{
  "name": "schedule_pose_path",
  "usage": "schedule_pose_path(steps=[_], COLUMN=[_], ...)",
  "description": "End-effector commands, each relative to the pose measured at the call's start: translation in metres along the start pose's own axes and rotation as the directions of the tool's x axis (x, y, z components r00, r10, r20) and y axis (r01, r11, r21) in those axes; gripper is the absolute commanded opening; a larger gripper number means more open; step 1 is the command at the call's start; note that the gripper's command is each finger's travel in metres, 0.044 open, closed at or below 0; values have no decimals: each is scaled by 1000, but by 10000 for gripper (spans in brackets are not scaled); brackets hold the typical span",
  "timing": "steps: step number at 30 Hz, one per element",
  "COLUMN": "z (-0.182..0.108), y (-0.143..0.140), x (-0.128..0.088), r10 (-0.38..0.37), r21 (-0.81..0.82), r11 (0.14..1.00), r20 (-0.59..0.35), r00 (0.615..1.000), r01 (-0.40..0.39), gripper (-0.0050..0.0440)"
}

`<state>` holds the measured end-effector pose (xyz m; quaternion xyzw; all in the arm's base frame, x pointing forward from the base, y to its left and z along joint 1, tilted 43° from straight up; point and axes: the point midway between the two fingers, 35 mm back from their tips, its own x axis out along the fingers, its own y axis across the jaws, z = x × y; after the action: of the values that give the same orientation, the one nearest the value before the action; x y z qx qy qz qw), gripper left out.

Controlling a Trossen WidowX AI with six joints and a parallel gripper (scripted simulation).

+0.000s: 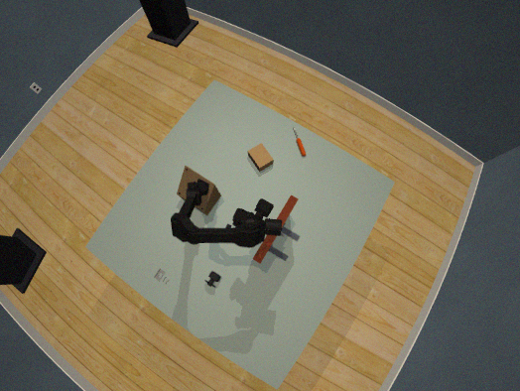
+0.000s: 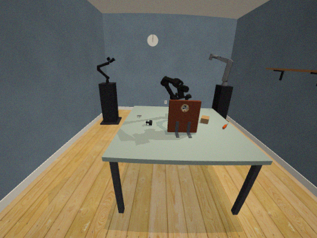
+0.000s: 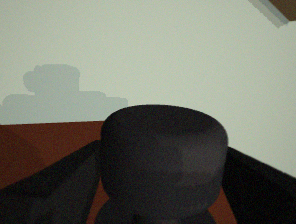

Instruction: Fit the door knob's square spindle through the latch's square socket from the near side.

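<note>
The upright red-brown door panel (image 1: 289, 207) (image 2: 175, 116) (image 3: 40, 145) stands on two grey feet. The pale round latch ring (image 2: 181, 108) shows high on its far face; dark and light bits show inside, too small to read. My gripper (image 3: 160, 150) is shut on the dark door knob (image 3: 165, 145), at the panel's robot-facing side. The knob's wide round head fills the gap between the fingers, and part of its round plate (image 3: 107, 212) shows below. The spindle and the socket's near side are hidden, so how far the spindle is in cannot be told.
A second black knob-like piece (image 1: 213, 278) (image 2: 149, 122) lies on the table (image 1: 318, 318) (image 2: 212, 148). Small metal parts (image 1: 159, 275) lie beyond it. A wooden block (image 1: 261, 156) (image 2: 204, 119) and an orange screwdriver (image 1: 301, 147) (image 2: 224, 126) are on the other side. A brown wedge-shaped stand (image 1: 210, 198) is under the arm.
</note>
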<state>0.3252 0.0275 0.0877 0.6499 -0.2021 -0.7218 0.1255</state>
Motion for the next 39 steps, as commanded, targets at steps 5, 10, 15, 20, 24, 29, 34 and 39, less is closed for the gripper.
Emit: schedule_pose_path(steps=[5,10,15,20,24,29,34,39], z=[-6,-9,-10,-12,-14,-17,-18,-21], y=[-1,-1,-1,-1,-1,-1,-1,-1], x=[-3,-4,-4,-4,-4,-4,-4,-4], r10=[-9,-9,-9,-9,-9,-9,-9,-9], r21=[1,1,1,1,1,1,1,1], r11=[1000,1000,1000,1000,1000,1000,1000,1000], r20=[-9,-9,-9,-9,-9,-9,-9,-9], r00=[1000,1000,1000,1000,1000,1000,1000,1000], r01=[9,9,9,9,9,9,9,9], gripper=[0,0,0,0,0,0,0,0])
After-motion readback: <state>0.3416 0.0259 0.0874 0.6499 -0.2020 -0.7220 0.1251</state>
